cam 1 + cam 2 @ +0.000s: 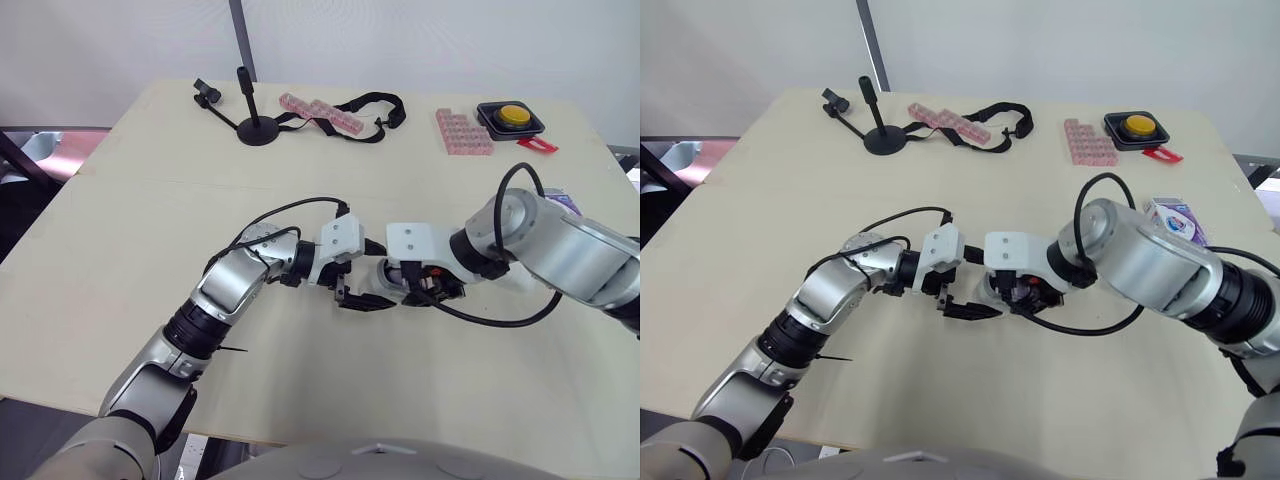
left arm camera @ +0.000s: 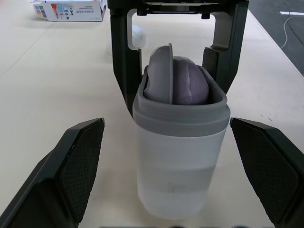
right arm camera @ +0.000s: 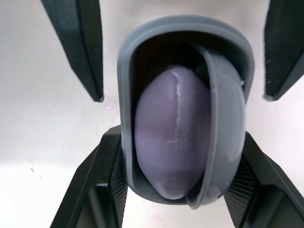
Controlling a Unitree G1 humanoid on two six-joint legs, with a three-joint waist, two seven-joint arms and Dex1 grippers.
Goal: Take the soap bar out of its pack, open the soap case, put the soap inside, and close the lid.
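The soap case (image 2: 180,142), translucent with a grey rim, stands on end at the middle of the table. The purple soap bar (image 3: 166,137) sits inside its mouth, with the grey lid (image 2: 161,71) tilted against one side of the soap. My right gripper (image 1: 405,285) is shut on the case, one black finger (image 2: 121,61) pressed to each side. My left gripper (image 1: 362,300) faces it from the other side, open, its fingertips (image 2: 80,161) spread wide and apart from the case walls. The soap pack (image 1: 1175,220), a white and purple box, lies at the table's right edge.
At the back of the table are a black stand (image 1: 255,125), pink blocks (image 1: 320,112) with a black strap (image 1: 375,105), another pink block set (image 1: 462,132), a yellow button box (image 1: 512,118) and a small red piece (image 1: 537,145).
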